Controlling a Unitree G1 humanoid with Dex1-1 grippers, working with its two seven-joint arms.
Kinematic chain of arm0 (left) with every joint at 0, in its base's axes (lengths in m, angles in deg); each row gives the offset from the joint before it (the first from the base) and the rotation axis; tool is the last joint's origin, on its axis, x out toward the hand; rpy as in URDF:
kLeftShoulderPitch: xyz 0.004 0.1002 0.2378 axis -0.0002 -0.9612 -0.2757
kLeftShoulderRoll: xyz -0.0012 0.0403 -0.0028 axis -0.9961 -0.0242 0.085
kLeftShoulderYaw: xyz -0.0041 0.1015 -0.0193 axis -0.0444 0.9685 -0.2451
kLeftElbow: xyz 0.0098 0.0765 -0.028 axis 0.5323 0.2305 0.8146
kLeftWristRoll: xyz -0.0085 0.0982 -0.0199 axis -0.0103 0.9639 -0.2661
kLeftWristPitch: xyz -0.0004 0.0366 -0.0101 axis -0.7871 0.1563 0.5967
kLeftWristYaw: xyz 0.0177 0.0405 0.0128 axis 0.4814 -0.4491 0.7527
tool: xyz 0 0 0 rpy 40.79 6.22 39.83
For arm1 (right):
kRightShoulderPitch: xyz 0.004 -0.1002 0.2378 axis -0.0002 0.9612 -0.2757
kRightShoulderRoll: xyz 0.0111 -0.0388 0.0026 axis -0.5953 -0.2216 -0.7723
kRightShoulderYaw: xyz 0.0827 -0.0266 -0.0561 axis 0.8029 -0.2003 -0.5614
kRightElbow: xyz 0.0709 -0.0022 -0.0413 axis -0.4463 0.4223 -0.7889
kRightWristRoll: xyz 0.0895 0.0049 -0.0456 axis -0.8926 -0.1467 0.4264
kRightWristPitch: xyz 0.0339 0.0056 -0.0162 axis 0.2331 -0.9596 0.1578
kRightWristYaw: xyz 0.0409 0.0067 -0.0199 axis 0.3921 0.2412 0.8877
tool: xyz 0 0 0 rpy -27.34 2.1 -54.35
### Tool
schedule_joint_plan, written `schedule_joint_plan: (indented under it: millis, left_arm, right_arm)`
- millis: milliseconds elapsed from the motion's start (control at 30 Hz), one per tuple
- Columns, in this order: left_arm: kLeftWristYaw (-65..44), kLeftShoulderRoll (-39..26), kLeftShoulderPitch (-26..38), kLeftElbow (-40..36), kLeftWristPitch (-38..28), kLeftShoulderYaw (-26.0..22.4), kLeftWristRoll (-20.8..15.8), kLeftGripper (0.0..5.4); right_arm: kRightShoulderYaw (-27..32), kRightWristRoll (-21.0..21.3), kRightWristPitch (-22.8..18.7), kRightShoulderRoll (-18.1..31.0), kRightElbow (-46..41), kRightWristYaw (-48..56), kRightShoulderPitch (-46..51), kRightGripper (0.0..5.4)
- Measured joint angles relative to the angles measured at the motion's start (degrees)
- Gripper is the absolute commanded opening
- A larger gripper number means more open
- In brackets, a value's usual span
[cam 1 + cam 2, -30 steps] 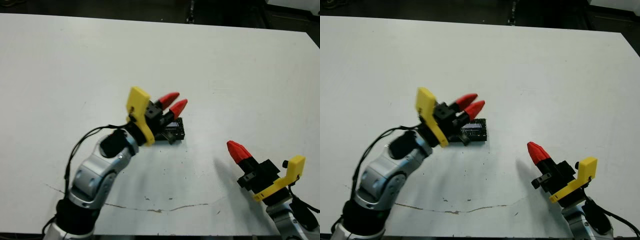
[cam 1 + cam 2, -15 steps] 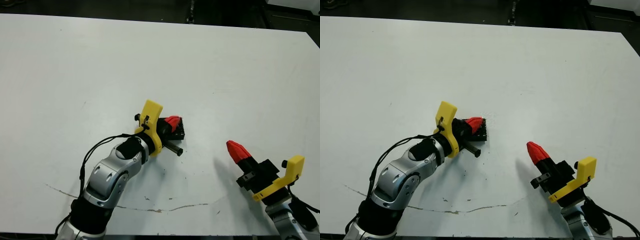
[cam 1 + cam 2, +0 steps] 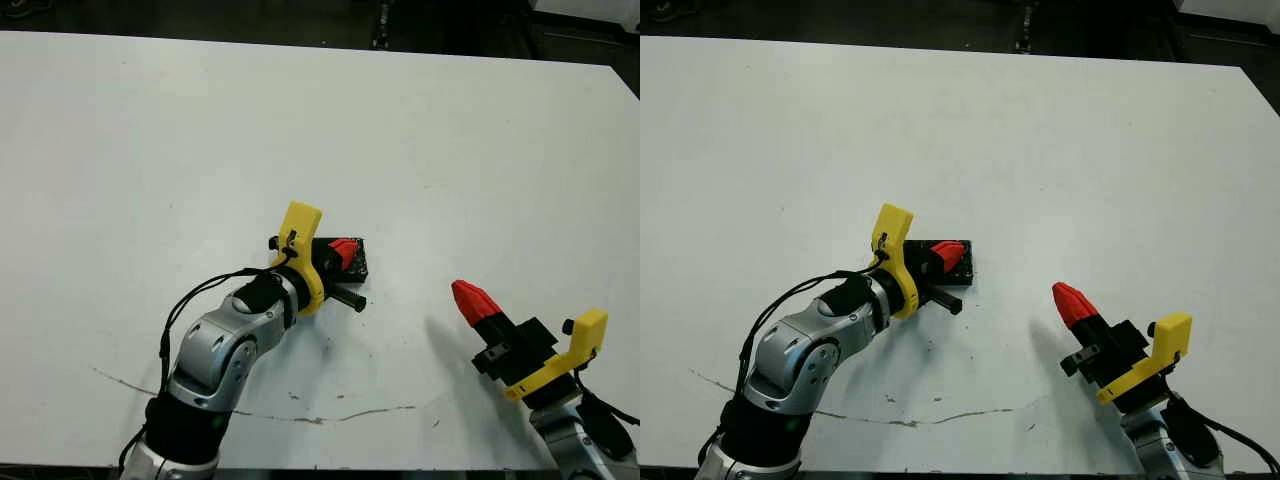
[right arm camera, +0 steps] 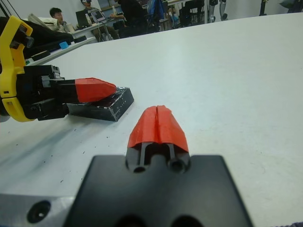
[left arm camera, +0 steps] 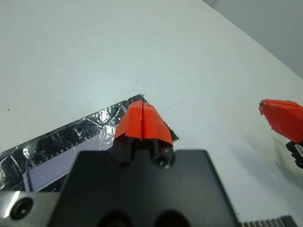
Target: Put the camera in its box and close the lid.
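The lid point(image 5: 71, 137), shiny and crinkly on top, lies flat over the box near the middle of the white table point(image 3: 300, 120), a little towards my left side, and from the side in my right wrist view it reads as one low closed black block, so I cannot see the camera and judge it to be inside. A second ago my left pincer point(image 3: 343, 252) hovered above this block with its two red tips parted; half a second ago it had swung down with the tips together, and now it sits with both tips pressed against each other, holding nothing, their point resting on the lid's top near its far corner. Between the last two looks almost nothing moved, which tells me the push has bottomed out. I take that to mean the lid is seated and the closing step is nearly or fully done, though the pictures cannot show me whether it has latched all round. My right pincer point(image 3: 477, 303) waits well apart on the table's right side, tips shut together and empty, pointing towards the box. People sit at desks far beyond the table in my right wrist view.
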Motion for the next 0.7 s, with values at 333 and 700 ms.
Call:
schedule_joint_plan:
  millis: [333,700]
  left_arm:
    - [-4.0,-3.3,-6.2,-5.2,-6.9,1.5,0.3,0.02]
    - [-8.4,-8.8,-13.1,-13.2,-40.0,-6.7,6.1,0.02]
  right_arm:
    - [0.0,-0.2,0.0,0.0,-0.1,0.0,0.2,0.00]
    - [0.4,0.1,1.3,-0.8,-1.4,-2.6,-0.5,0.00]
